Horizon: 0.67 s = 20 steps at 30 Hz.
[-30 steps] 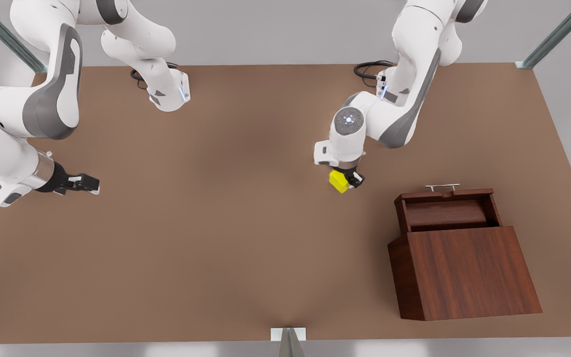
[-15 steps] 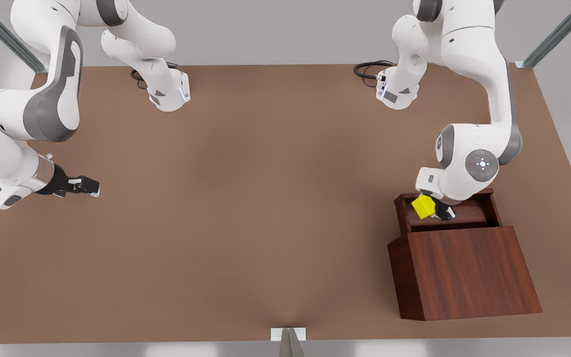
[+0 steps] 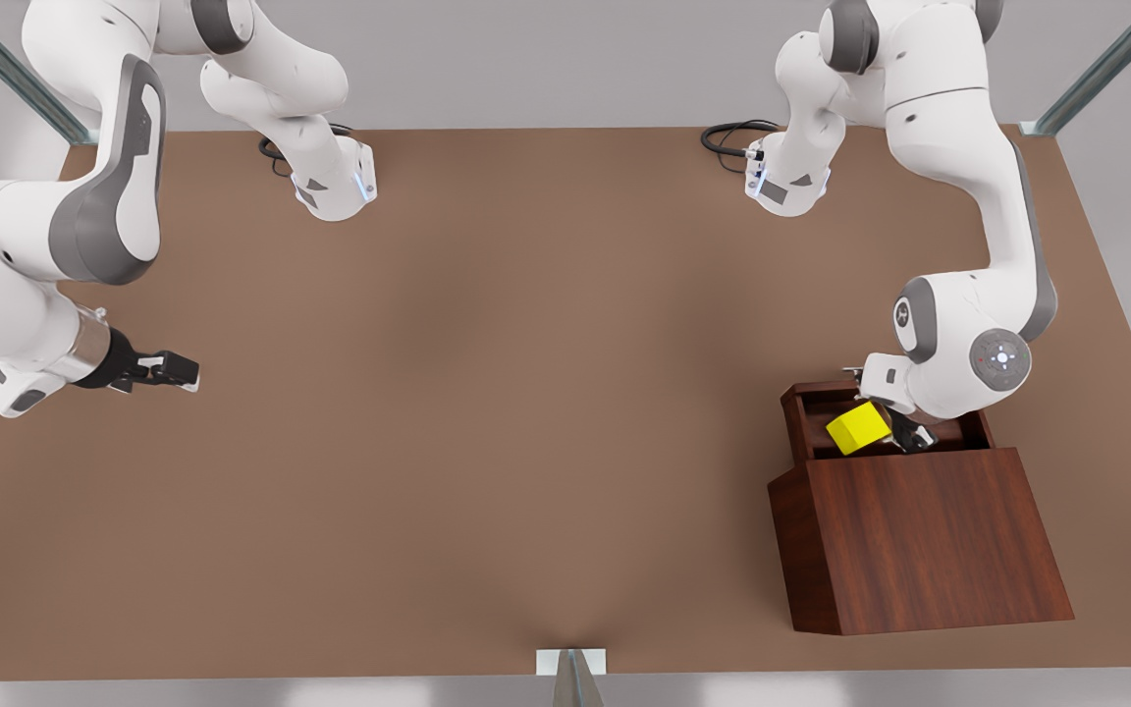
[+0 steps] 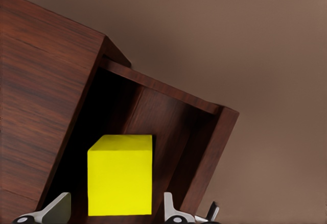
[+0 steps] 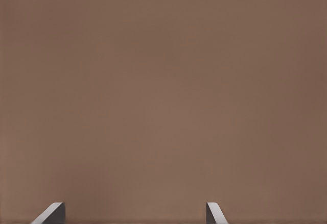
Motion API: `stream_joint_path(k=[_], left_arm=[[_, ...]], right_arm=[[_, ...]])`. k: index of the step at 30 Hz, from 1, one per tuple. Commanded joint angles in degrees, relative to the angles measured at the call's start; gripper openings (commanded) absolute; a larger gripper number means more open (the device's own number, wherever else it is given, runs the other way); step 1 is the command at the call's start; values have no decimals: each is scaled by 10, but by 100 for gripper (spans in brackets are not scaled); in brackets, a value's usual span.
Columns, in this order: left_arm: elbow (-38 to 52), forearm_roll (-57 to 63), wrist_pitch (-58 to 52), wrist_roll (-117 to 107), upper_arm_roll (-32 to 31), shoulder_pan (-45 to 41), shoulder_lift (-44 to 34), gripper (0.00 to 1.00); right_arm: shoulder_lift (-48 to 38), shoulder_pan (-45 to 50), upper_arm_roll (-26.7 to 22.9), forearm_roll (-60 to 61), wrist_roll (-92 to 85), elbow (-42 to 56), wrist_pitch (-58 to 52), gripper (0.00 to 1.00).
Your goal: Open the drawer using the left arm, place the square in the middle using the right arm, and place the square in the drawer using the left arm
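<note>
Releasing the yellow cube (image 3: 858, 428) over the open drawer (image 3: 803, 424), the left gripper (image 3: 888, 433) risks clipping the cabinet (image 3: 919, 535) edge and jarring the cube, while the right gripper (image 3: 165, 369) waits open above bare table (image 3: 487, 393).

The square (image 3: 858, 428) is bright plain yellow. The drawer (image 3: 801, 417) and cabinet (image 3: 919, 535) are dark reddish-brown with wood grain. The table (image 3: 487, 393) is matte brown, unpatterned. The arms are white with grey panels, and both grippers are black.
</note>
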Motion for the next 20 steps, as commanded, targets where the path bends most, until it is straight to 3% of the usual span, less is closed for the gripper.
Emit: stream_joint_path(k=[1,3,6,11,20], left_arm=[[4,-4,-3,-19,0,0,0,100],[79,0,-105,-227,0,-1,-1,100],[133,2,-114,-409,-7,1,-16,100],[186,157,-119,-752,-358,242,-73,100],[154,156,-111,-789,-423,308,-117,100]], right_arm=[[0,0,0,0,0,0,0,100],[1,-1,0,0,0,1,0,100],[-6,-2,0,-3,-1,5,4,100],[-28,-26,1,-13,6,4,33,100],[-24,-25,1,-11,6,5,40,100]])
